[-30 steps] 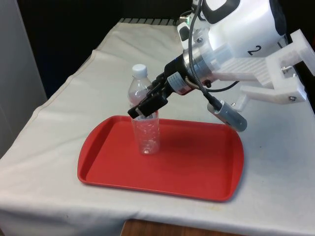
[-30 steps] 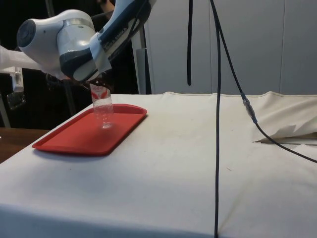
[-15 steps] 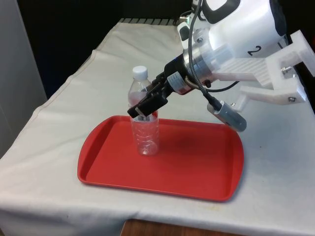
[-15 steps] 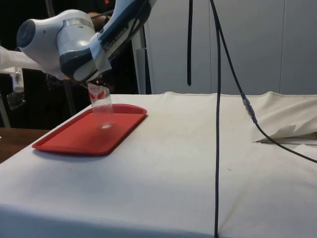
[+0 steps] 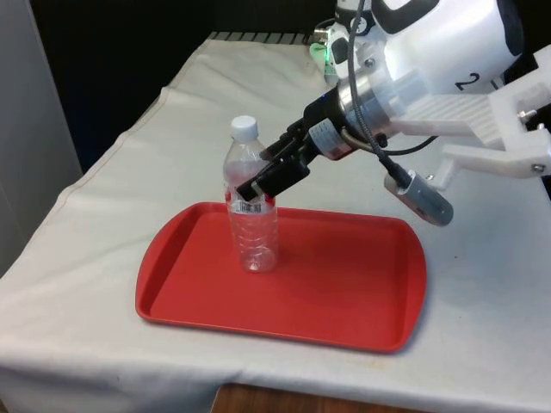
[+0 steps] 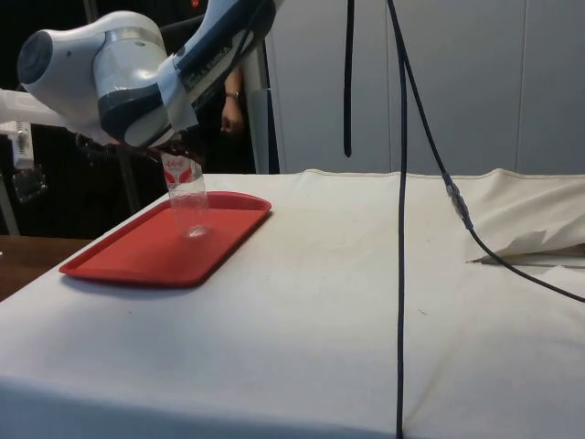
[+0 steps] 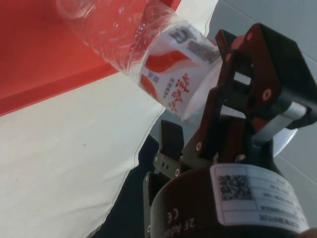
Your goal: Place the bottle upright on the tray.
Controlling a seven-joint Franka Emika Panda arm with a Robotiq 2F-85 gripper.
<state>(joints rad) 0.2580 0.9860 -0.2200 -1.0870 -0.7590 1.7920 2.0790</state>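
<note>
A clear plastic bottle with a white cap and a red and white label stands upright on the red tray, towards the front view's left. My gripper is at the bottle's shoulder, coming in from the front view's right, open, with its fingers loosely about the label. In the side view the bottle stands on the tray under the gripper. The wrist view has the bottle running from the gripper out over the tray.
The tray lies near the table's front edge on the white cloth. A black cable hangs down in the side view, and the cloth is rucked at the right. A person's hand shows behind the arm.
The fingers are still open at the bottle, and the gripper has moved only slightly towards the front view's right. The bottle stays standing on the tray, its barcode label now uncovered.
</note>
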